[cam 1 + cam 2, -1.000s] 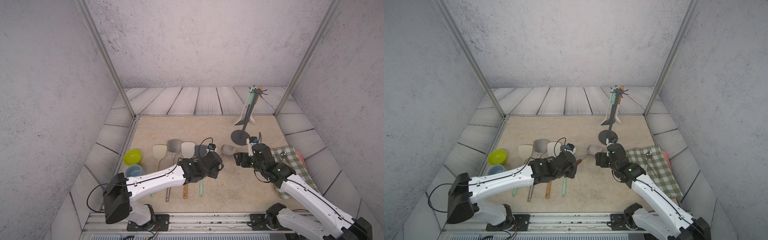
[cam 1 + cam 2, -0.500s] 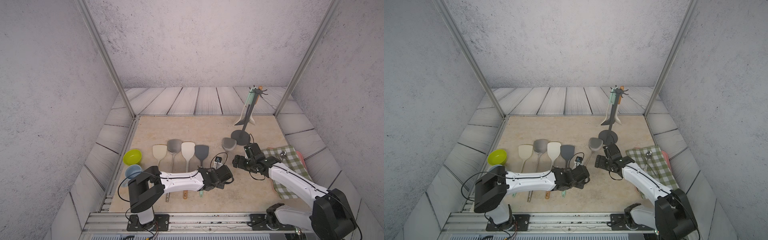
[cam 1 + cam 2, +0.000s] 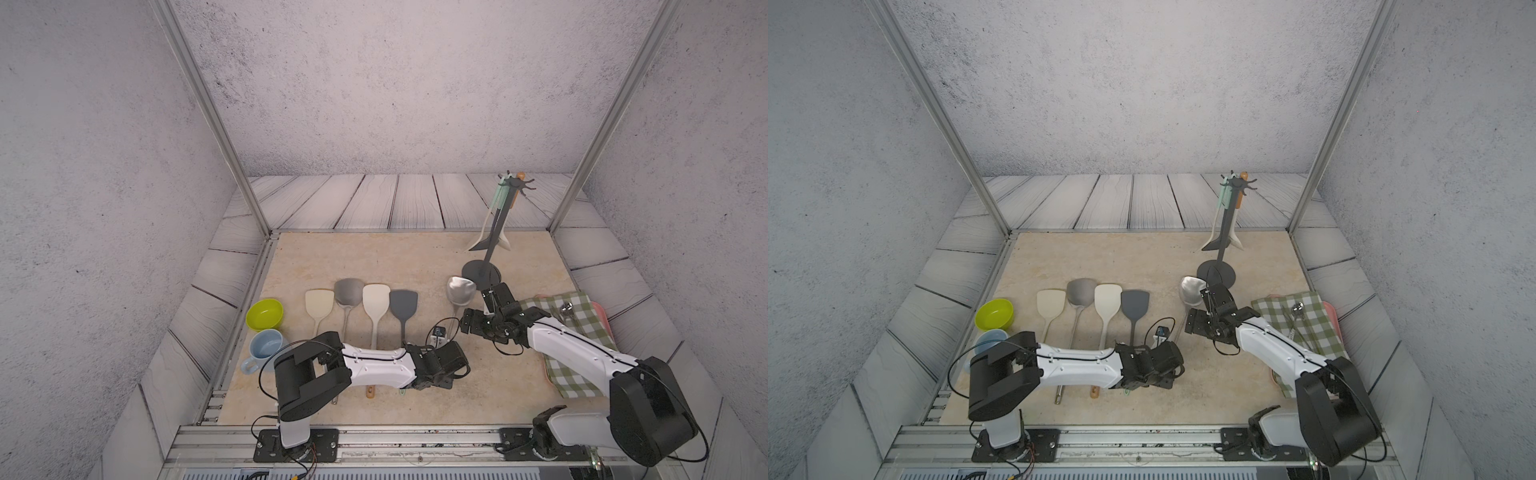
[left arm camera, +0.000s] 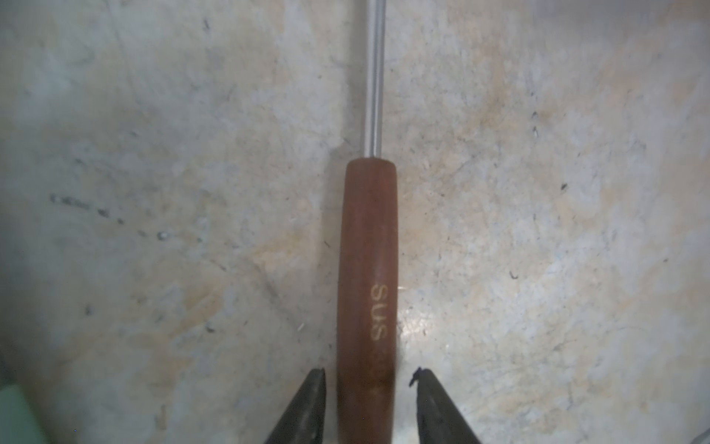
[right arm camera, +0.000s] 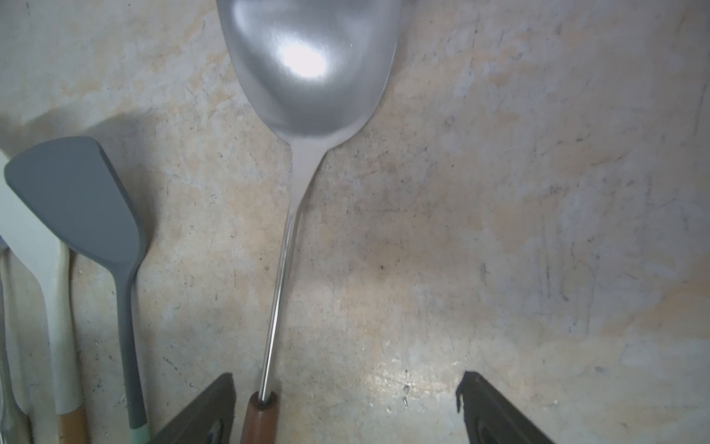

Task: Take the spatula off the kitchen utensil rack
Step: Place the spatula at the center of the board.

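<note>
Resting on the table [image 3: 365, 257], the kitchen utensil rack [image 3: 476, 270] is found just beyond the right gripper [image 5: 345, 378], at least three utensils [image 3: 498, 195] hung on it. The steel spatula [image 3: 460, 291] is laid flat under both grippers, so removal is judged done. The right gripper is spread wide, empty; the left gripper [image 4: 369, 378] is parted around the wooden handle [image 4: 367, 250], gaps either side, presumably to release it. The handle's end is cut off; the hung utensils' heads are hard to make out.
</note>
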`<control>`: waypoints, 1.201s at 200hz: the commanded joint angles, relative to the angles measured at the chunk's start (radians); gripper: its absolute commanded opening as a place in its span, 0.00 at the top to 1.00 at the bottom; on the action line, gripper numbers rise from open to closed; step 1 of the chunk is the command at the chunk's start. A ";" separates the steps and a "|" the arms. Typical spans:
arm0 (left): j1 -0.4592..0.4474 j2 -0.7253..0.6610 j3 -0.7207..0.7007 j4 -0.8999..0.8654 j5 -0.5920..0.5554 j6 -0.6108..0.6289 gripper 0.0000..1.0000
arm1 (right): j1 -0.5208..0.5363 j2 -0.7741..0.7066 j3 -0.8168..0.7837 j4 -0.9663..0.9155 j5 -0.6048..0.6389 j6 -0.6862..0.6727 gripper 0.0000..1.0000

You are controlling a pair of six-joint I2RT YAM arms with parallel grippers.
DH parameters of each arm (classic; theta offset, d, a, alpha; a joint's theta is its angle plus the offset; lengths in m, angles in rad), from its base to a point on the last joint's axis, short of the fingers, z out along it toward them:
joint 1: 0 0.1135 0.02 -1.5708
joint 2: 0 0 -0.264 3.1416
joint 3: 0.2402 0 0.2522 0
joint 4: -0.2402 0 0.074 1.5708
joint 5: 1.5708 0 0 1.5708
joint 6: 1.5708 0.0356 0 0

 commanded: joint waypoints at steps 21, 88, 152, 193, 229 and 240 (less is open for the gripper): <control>-0.001 -0.103 -0.029 -0.033 -0.027 0.013 0.26 | -0.003 0.052 0.031 0.028 -0.018 -0.003 0.16; 0.098 -0.323 -0.052 -0.130 -0.119 0.250 0.01 | 0.016 0.169 0.099 0.045 -0.010 -0.028 0.25; 0.331 -0.473 -0.183 0.019 -0.068 0.374 0.01 | 0.091 0.321 0.218 0.001 0.078 -0.041 0.41; 0.397 -0.622 -0.324 0.091 -0.074 0.410 0.01 | 0.137 0.394 0.281 -0.043 0.145 -0.050 0.50; 0.424 -0.723 -0.381 0.117 -0.072 0.400 0.01 | 0.153 0.452 0.307 -0.053 0.160 -0.051 0.60; 0.426 -0.730 -0.384 0.116 -0.074 0.400 0.01 | 0.161 0.464 0.318 -0.060 0.166 -0.053 0.63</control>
